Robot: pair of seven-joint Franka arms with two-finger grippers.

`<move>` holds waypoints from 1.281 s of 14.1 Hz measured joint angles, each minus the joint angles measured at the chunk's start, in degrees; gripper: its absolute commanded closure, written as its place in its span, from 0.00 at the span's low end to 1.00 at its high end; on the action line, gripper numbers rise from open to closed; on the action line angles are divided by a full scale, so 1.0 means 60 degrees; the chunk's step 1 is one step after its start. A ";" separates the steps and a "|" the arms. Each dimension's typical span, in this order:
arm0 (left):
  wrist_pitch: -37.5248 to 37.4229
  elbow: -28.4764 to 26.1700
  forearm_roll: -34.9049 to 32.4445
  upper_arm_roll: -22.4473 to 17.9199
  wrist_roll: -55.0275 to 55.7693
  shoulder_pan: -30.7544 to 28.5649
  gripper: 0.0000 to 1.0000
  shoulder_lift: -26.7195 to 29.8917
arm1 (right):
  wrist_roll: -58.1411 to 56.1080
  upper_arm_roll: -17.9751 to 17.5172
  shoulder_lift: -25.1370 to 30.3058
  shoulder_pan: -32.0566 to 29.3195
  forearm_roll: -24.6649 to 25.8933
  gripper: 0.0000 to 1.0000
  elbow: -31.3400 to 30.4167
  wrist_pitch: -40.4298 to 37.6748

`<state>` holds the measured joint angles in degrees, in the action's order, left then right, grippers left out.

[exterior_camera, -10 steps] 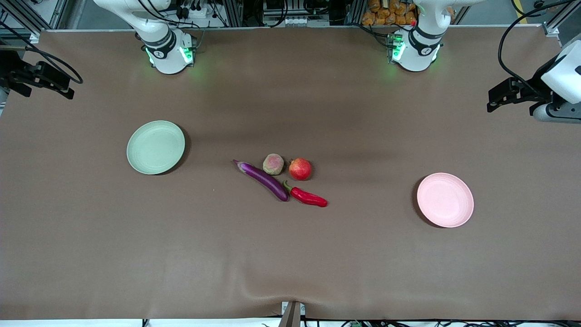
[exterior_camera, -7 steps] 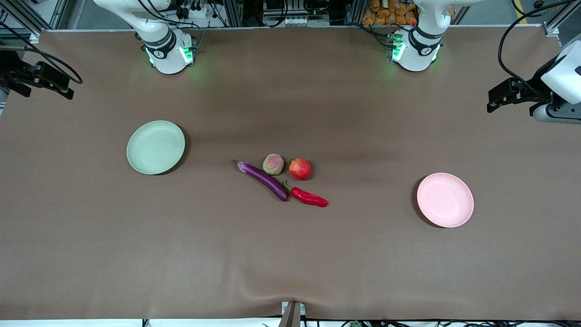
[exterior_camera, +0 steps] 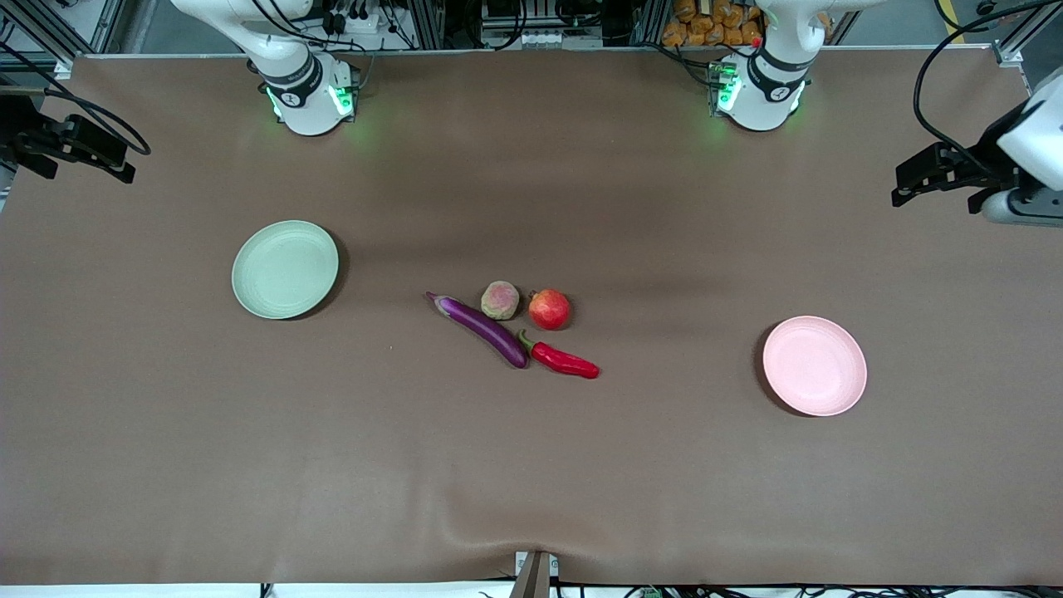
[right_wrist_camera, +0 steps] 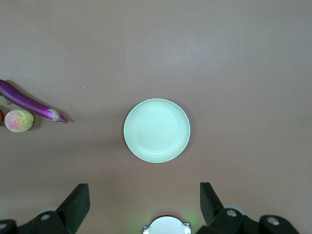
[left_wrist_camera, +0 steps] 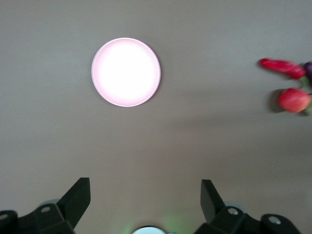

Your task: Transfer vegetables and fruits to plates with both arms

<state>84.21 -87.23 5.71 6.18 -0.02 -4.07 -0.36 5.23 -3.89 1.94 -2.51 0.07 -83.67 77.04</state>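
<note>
The purple eggplant, red chili pepper, shiny red fruit and mottled pink-and-green fruit lie clustered mid-table. The pale green plate sits toward the right arm's end, the pale pink plate toward the left arm's end; both hold nothing. My left gripper hangs high over the table's end, open and empty, seeing the pink plate, chili and red fruit. My right gripper hangs high over its end, open and empty, seeing the green plate, eggplant and mottled fruit.
The brown table cover has a raised wrinkle near its front edge. The arm bases stand along the table's back edge with green lights on.
The left arm's hand has shifted very slightly at the table's end. The produce, the plates and the right arm have not moved.
</note>
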 measured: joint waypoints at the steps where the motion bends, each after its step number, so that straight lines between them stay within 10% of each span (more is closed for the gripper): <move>1: 0.0104 -0.0003 0.0341 -0.0011 0.0144 -0.0224 0.00 -0.0085 | 0.0000 0.0000 -0.0024 0.0000 0.0000 0.00 0.0000 -0.0001; 7: 0.0845 -0.0012 0.0676 0.0120 0.2303 -0.0108 0.00 -0.1097 | 0.0000 0.0001 -0.0088 -0.0005 -0.0001 0.00 0.0000 -0.0001; 18: 0.3282 0.0189 -0.0438 0.0182 0.8631 0.3418 0.00 -0.3813 | 0.0000 0.0001 -0.0222 -0.0008 -0.0001 0.00 0.0003 -0.0019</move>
<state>103.90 -86.10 3.08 7.27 51.77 16.44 -23.24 5.23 -3.89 0.61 -2.56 0.06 -83.65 76.93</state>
